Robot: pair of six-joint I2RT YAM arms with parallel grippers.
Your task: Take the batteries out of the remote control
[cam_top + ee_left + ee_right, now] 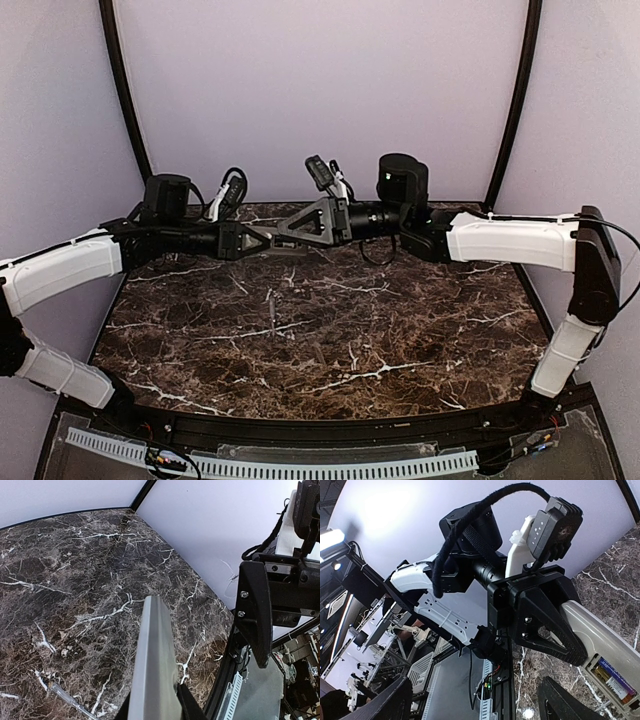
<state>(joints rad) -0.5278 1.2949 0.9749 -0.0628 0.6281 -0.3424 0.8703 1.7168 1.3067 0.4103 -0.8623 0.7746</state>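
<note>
Left hand (565, 635): clamped on one end of remote control (605, 655), holding it in air above worktop (75, 580).

Out from left hand: remote's long axis runs straight toward right hand (290, 228).

Right hand: fingers apart, empty, facing left hand. One finger sits just beside remote's free end, not touching as far as seen.

Recess lies on far side of left hand, nearer right hand, so right hand is likely picker.

Remote: slim, grey-beige back turned to right wrist view. Recess uncovered, battery (612, 676) with purple label seated inside.
</note>
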